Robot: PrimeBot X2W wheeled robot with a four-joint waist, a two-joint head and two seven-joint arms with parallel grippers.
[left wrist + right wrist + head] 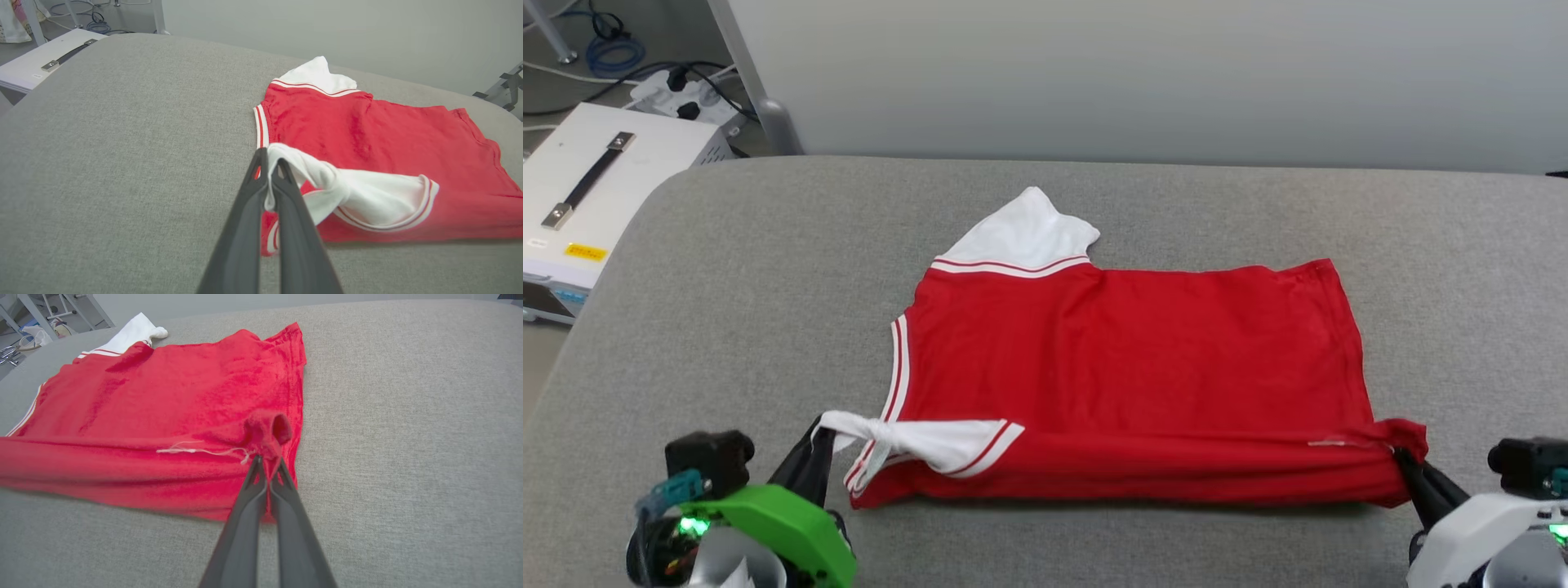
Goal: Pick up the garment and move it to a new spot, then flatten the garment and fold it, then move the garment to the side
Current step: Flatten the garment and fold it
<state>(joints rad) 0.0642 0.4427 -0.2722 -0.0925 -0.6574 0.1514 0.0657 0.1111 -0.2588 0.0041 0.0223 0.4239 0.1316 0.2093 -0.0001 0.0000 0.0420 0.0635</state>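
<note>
The garment [1127, 359], a red T-shirt with white sleeves, lies spread on the grey cushioned surface [727, 286], collar to the left and hem to the right. Its near edge is rolled up off the surface. My left gripper [823, 431] is shut on the near white sleeve [367, 196], which is twisted where the fingers [249, 212] pinch it. My right gripper [1403, 459] is shut on the near red hem corner [267, 430], bunched above the fingertips. The far white sleeve [1021, 233] lies flat toward the wall.
A white case with a black handle [588, 180] stands off the surface's left edge, with cables [678, 90] on the floor behind it. A grey wall panel [1143, 73] runs along the back. Bare cushion lies left and right of the shirt.
</note>
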